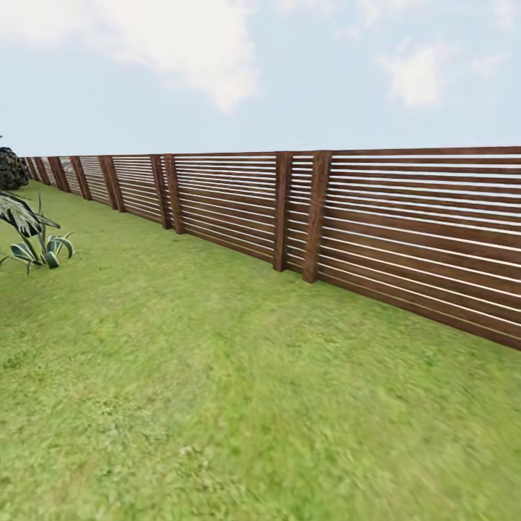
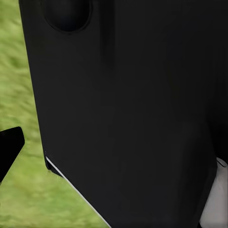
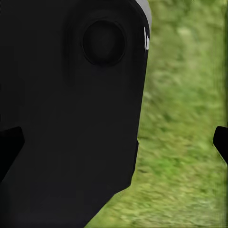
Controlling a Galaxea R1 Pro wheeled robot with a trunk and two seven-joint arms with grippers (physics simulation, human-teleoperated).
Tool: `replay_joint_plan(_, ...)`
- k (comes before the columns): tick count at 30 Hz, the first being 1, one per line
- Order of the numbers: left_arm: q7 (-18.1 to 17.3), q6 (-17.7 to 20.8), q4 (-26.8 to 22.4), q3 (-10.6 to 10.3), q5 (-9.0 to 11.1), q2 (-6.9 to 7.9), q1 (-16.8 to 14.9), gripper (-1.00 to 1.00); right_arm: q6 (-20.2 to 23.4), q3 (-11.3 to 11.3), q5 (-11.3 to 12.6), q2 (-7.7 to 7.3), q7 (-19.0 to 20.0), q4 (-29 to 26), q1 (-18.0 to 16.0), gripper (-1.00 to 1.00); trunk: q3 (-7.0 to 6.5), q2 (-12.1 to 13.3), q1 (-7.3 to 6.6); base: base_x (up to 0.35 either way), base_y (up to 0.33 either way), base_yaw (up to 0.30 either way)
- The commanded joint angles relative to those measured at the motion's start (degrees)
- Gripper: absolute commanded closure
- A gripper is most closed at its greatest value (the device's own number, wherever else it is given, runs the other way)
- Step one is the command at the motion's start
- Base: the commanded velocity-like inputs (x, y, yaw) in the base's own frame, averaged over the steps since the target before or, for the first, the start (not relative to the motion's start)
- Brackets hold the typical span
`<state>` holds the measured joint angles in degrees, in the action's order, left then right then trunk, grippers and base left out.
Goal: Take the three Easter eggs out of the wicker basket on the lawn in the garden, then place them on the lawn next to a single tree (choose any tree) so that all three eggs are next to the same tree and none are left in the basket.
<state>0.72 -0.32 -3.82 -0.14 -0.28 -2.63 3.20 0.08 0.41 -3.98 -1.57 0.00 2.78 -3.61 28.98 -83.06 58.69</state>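
The lawn (image 1: 217, 376) spreads bright green and mottled across the head view. The Easter eggs, the wicker basket and the tree are out of view. In the right wrist view my right gripper (image 3: 115, 142) is open: its two black fingertips (image 3: 10, 147) stand far apart at the picture's edges, with nothing held between them. Behind them are a black part of the robot and grass. In the left wrist view my left gripper (image 2: 114, 147) shows one black fingertip (image 2: 9, 147) at the edge, as far out as on the right one. Its other finger is lost against the robot's black body (image 2: 128, 109).
A brown horizontal-slat wooden fence (image 1: 347, 217) runs from the far left back to the near right along the lawn. A low spiky green-and-white plant (image 1: 40, 250) and a dark bush (image 1: 11, 168) stand at the left edge. Open grass lies in front.
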Motion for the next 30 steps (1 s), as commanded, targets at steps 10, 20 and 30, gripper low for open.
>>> replay_joint_plan(10,0.1,0.0,-0.1,0.0,0.0,-0.01,0.0,-1.0,0.0,0.0,-0.4,-0.01,0.0,0.1,-0.1,-1.0,0.04,0.0,0.03,0.336,0.0,0.016)
replay_joint_plan(20,0.1,0.0,-0.1,0.0,0.0,-0.01,0.0,-1.0,0.0,0.0,-0.4,-0.01,0.0,0.1,-0.1,-1.0,0.04,0.0,0.03,0.336,0.0,0.0)
replay_joint_plan(30,0.1,0.0,-0.1,0.0,0.0,-0.01,0.0,-1.0,0.0,0.0,-0.4,-0.01,0.0,0.1,-0.1,-1.0,0.04,0.0,0.03,0.336,0.0,0.118)
